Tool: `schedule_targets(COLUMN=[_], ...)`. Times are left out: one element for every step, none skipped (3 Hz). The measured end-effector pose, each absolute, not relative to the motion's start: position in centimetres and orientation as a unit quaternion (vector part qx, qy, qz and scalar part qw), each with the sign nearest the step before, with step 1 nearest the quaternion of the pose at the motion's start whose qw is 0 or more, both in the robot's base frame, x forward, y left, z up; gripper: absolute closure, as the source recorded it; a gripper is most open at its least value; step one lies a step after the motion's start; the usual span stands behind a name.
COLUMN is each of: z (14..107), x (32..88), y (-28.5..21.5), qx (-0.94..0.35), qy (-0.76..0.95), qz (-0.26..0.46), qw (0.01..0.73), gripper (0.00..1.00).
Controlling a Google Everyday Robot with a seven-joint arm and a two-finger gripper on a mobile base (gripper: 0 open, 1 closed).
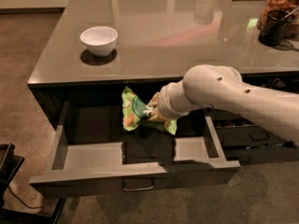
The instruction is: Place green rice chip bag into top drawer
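The green rice chip bag [133, 110] hangs crumpled over the open top drawer [135, 178], near its back, just below the counter edge. My gripper [153, 112] is shut on the bag's middle, and the white arm reaches in from the right. The fingers are mostly hidden behind the bag and the wrist. The drawer is pulled far out, with its grey floor and curved metal handle [138, 187] in view. The bag's shadow falls on the drawer floor.
A white bowl [99, 39] stands on the grey counter [163, 36] at the left. A dark cup [273, 27] and a jar stand at the far right. Narrower dark drawers [254, 136] are part open at the right. A black object [7, 164] is at the lower left.
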State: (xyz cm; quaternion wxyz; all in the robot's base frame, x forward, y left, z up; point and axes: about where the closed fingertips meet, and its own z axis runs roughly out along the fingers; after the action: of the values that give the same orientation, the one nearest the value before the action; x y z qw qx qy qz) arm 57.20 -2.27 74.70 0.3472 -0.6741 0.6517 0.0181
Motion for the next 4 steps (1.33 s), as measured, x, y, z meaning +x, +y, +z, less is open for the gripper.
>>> schedule_targets(z=[72.3,70.5,70.5,70.5], x=[57.2,57.1,57.1,57.1], y=[-1.2,-0.2,-0.2,-0.2], qx=[-0.669,-0.669,-0.669,-0.669], qy=[0.657,0.657,0.657,0.657], qz=[0.039,0.054,0.054,0.054], qw=[0.346,0.344,0.344,0.344], gripper=[1.00,1.00,0.81,0.58])
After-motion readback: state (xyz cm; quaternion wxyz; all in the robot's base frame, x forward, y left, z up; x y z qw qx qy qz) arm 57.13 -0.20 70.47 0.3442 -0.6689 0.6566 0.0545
